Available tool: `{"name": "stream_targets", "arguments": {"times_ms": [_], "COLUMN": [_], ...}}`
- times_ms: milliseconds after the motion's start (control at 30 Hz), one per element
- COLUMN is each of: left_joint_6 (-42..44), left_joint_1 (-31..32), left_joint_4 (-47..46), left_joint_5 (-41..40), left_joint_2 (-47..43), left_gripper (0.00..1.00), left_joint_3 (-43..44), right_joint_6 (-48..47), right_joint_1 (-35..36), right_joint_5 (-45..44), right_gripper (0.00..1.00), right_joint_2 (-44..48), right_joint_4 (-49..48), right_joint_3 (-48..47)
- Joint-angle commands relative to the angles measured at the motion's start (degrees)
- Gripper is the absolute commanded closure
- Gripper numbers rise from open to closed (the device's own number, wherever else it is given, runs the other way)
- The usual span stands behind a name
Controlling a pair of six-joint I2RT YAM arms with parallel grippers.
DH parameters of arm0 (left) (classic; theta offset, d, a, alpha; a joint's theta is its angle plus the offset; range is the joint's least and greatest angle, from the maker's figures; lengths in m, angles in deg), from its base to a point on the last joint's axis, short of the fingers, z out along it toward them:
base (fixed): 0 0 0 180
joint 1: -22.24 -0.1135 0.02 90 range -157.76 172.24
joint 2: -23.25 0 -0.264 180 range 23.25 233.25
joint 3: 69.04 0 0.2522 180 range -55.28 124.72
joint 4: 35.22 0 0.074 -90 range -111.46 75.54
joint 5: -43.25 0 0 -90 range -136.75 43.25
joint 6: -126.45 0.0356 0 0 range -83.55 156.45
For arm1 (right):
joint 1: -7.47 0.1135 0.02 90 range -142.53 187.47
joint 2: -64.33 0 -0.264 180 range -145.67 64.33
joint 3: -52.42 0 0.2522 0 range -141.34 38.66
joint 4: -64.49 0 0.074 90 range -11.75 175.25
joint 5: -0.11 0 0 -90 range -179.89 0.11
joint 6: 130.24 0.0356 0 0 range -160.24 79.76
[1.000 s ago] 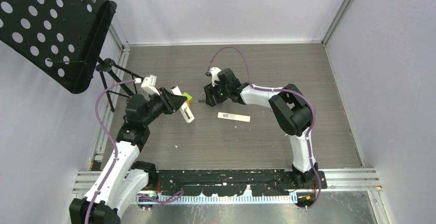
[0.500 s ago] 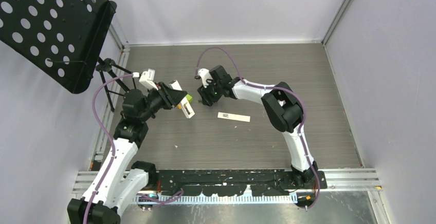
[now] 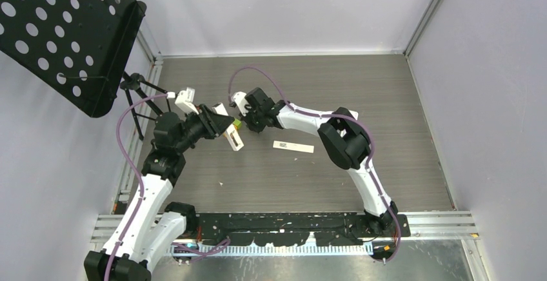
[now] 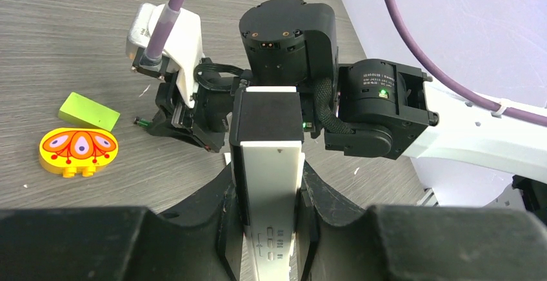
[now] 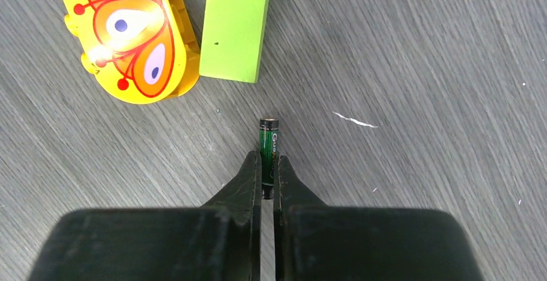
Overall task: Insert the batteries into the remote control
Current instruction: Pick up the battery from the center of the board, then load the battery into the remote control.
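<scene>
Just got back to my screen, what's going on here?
The left gripper holds the white remote off the table. The right gripper is shut on one green battery low at the table, beside the green block and the orange-and-yellow toy. That battery is not yet at the remote.

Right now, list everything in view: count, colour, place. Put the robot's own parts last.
remote control: one, white with black end, held up at centre-left
battery: one, dark green, pinched at one end
toy block: one, yellow-orange butterfly pattern, on the table beyond the battery
green block: one, light green, beside the toy block
white strip: one, flat on the table, mid-table
perforated panel: one, black, far left on a stand
left gripper: one, black, shut on the remote control
right gripper: one, black, shut on the battery
</scene>
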State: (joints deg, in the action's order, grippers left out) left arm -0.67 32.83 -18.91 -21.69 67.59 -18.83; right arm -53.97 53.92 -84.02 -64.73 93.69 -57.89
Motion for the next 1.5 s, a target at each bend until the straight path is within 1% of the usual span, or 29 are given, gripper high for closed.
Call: {"name": "stream_targets", "arguments": {"times_ms": [0, 67, 133, 233, 400, 467, 600, 700, 767, 833, 933, 1033, 1133, 1267, 1367, 1467], "left_joint_6": [0.4, -0.1, -1.2, -3.5, -7.3, -9.3, -13.2, -15.7, -17.3, -19.2, -22.5, -25.9, -28.8, -31.3, -31.8, -31.5], "left_joint_1": [-0.2, -0.2, -0.2, -0.2, -0.1, -0.1, 0.5, 2.1, 3.1, 4.1, 5.4, 6.0, 6.2, 6.3, 6.3, 6.3], "left_joint_4": [-1.0, -1.9, -3.4, -8.5, -18.1, -21.2, -26.9, -30.5, -32.0, -33.5, -36.5, -38.8, -43.0, -45.8, -46.2, -44.5], "left_joint_5": [0.0, 0.3, 1.0, 4.9, 10.8, 12.2, 13.2, 12.7, 11.8, 10.6, 9.4, 8.8, 8.6, 8.6, 8.3, 7.7], "left_joint_2": [-1.1, -0.9, -0.6, 0.3, 2.6, 4.1, 8.6, 11.9, 14.1, 16.2, 19.7, 23.4, 25.8, 27.7, 27.9, 27.5], "left_gripper": [1.0, 1.0, 1.0, 1.0, 1.0, 1.0, 1.0, 1.0, 1.0, 1.0, 1.0, 1.0, 1.0, 1.0, 1.0, 1.0], "left_joint_3": [2.5, 1.9, 1.0, -0.5, -2.9, -3.6, -4.4, -4.8, -4.8, -4.9, -5.2, -5.3, -6.1, -6.9, -7.3, -7.4], "right_joint_6": [1.2, 3.0, 5.7, 11.0, 20.6, 23.4, 27.2, 29.8, 31.3, 32.4, 34.1, 37.4, 40.9, 42.6, 42.7, 42.7], "right_joint_1": [0.1, -0.1, -0.5, -1.4, -2.4, -2.9, -3.3, -3.7, -3.9, -4.1, -4.1, -4.1, -4.1, -3.9, -3.5, -2.6], "right_joint_5": [-5.3, -5.6, -8.2, -9.2, -11.2, -11.2, -8.1, -8.3, -6.8, -1.3, 5.0, 8.4, 10.7, 11.4, 11.7, 12.1], "right_gripper": [0.99, 0.99, 0.99, 0.99, 0.99, 0.99, 0.99, 0.99, 0.99, 0.99, 0.99, 0.99, 0.99, 0.99, 0.99, 0.99], "right_joint_2": [-0.6, 1.5, 4.2, 9.0, 20.0, 26.3, 37.2, 44.0, 48.5, 52.9, 57.3, 58.7, 58.7, 56.8, 55.3, 54.0], "right_joint_4": [5.3, 5.1, 4.0, 2.1, -1.1, -2.4, -7.5, -9.5, -11.3, -13.8, -13.9, -13.2, -13.8, -13.0, -12.0, -12.3], "right_joint_3": [0.5, 1.8, 4.2, 7.6, 15.8, 19.6, 28.2, 32.9, 35.9, 39.0, 40.1, 39.8, 39.6, 38.6, 37.5, 36.7]}}
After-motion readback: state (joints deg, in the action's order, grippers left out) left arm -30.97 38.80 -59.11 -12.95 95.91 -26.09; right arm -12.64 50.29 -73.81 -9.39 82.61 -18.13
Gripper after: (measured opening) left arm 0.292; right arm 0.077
